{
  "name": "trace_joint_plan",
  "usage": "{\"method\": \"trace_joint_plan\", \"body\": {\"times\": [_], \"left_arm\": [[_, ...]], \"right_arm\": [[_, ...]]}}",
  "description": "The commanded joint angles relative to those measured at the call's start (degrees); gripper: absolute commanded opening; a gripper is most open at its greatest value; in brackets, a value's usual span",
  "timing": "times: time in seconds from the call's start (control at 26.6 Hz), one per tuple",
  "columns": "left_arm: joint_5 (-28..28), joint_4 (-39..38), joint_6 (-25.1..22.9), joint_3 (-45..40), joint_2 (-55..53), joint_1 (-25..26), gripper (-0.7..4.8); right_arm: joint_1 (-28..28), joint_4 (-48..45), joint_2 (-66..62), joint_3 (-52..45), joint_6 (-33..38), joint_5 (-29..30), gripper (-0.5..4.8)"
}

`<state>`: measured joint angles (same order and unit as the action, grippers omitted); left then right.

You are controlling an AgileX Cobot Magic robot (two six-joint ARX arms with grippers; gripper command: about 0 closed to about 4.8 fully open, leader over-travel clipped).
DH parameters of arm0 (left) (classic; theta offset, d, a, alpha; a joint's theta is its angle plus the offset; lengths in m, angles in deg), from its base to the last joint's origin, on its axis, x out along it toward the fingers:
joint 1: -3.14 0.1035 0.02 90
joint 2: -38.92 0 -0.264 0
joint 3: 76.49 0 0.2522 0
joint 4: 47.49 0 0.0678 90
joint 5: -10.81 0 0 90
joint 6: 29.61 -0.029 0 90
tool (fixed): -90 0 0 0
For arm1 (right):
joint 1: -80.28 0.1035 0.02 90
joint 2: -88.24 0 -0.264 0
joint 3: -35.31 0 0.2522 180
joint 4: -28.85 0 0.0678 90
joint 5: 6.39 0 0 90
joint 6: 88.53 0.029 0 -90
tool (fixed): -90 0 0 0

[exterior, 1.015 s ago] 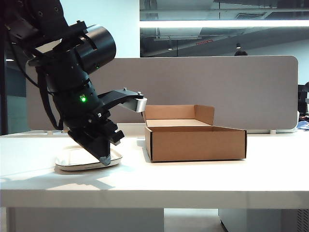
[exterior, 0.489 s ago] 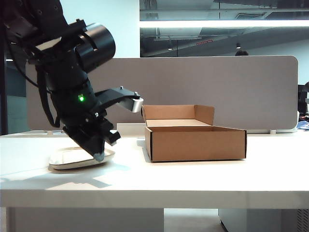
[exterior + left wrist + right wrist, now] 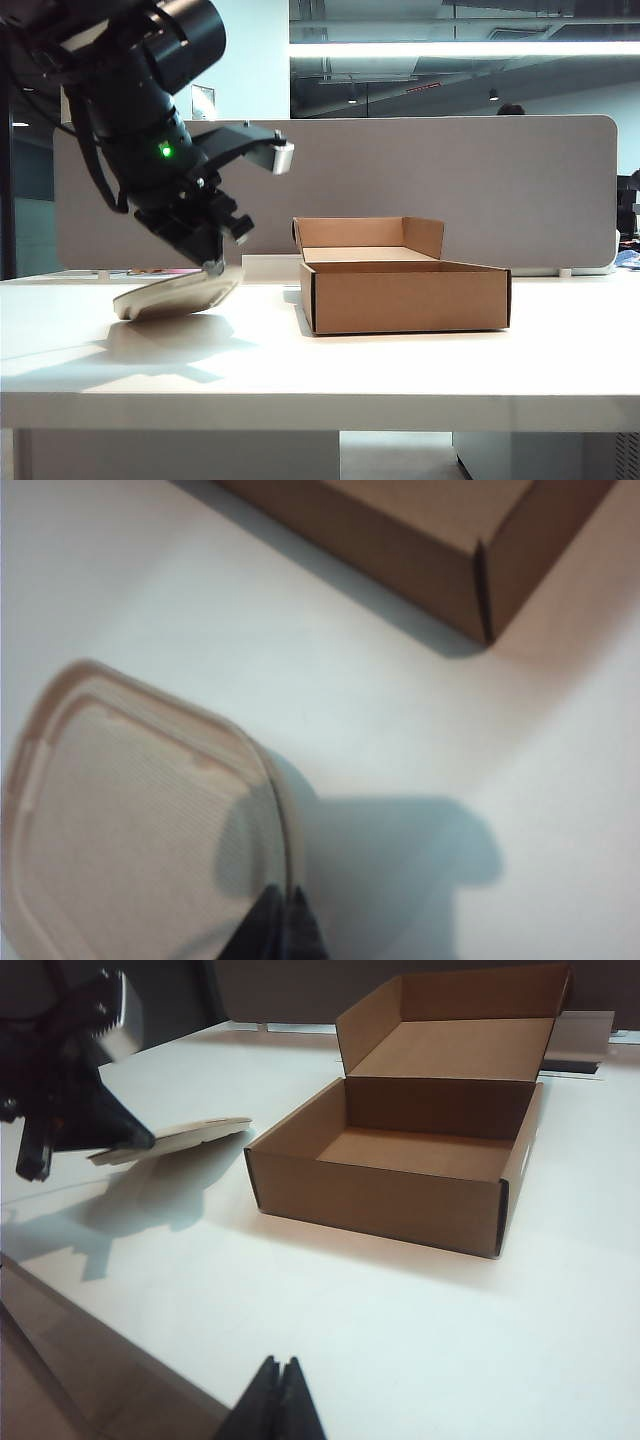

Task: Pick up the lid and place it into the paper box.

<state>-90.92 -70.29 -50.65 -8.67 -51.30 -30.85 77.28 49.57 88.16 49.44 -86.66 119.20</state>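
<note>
Your left gripper (image 3: pixel 213 268) is pinched on one edge of the moulded-fibre lid (image 3: pixel 175 297), jaws clamped on the rim alone. The lid hangs clear of the white table (image 3: pixel 400 365), tilted, far end drooping to the left, well left of the brown cardboard box (image 3: pixel 405 293). The box is open and nothing lies inside.

Risks, as I judge them:
- Thin edge grip on a flat, light piece. A quick swing right could let it pivot or slip out.
- The low end may catch the box's near-left wall if you travel without more height; that would shove the box or peel the lid free.
- The upright flaps at the far side could snag a release made too far back.

Your right gripper (image 3: pixel 279 1392) sits pressed together and empty, low at the near right, away from the work.
</note>
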Motion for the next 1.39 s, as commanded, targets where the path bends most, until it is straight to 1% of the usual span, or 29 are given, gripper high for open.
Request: {"method": "trace_joint_plan", "body": {"times": [0.04, 0.34, 0.38, 0.64, 0.71, 0.75, 0.83, 0.9, 0.94, 1.02, 1.2, 1.32, 1.39], "left_arm": [[-0.31, 2.91, -0.22, 0.15, 1.92, -0.15, -0.06], [-0.28, 6.60, -0.68, 0.20, 4.39, -0.13, -0.06], [-0.28, 6.60, -1.44, 0.28, 4.39, -0.13, -0.06], [0.37, 5.73, -1.42, 0.46, 4.35, -0.11, -0.06], [1.09, 3.45, 0.13, 0.46, 4.33, -0.09, -0.04], [2.03, 2.29, 0.37, 0.46, 4.33, -0.07, 0.03], [3.98, -0.63, 0.46, 0.46, 4.13, -0.07, 0.76], [4.02, -2.58, 0.48, 0.46, 3.37, -0.09, 1.51], [4.04, -3.39, 0.48, 0.46, 2.95, -0.07, 1.66], [4.02, -4.39, 0.48, 0.46, 0.90, -0.11, 1.82], [3.78, -3.52, 0.48, 0.46, -4.48, -0.15, 1.82], [1.14, -1.99, 0.48, 0.46, -6.99, -0.15, 1.82], [1.05, -1.07, 0.48, 0.46, -7.96, -0.15, 1.82]], "right_arm": [[0.00, -0.59, 0.09, -0.33, 0.00, -0.07, -0.01], [0.00, -0.57, 0.09, -0.33, 0.00, -0.07, -0.01], [0.00, -0.57, 0.09, -0.33, 0.00, -0.07, -0.01], [0.00, -0.57, 0.09, -0.33, 0.00, -0.07, -0.01], [0.00, -0.57, 0.09, -0.33, 0.00, -0.07, -0.01], [0.00, -0.57, 0.09, -0.33, 0.00, -0.07, -0.01], [0.00, -0.57, 0.09, -0.33, 0.00, -0.07, -0.01], [0.00, -0.57, 0.09, -0.33, 0.00, -0.07, -0.01], [0.00, -0.57, 0.09, -0.33, 0.00, -0.07, -0.01], [0.00, -0.57, 0.09, -0.33, 0.00, -0.07, -0.01], [0.00, -0.57, 0.09, -0.33, 0.00, -0.07, -0.01], [0.00, -0.57, 0.09, -0.33, 0.00, -0.04, -0.01], [0.00, -0.55, 0.09, -0.33, 0.00, -0.07, -0.01]]}}
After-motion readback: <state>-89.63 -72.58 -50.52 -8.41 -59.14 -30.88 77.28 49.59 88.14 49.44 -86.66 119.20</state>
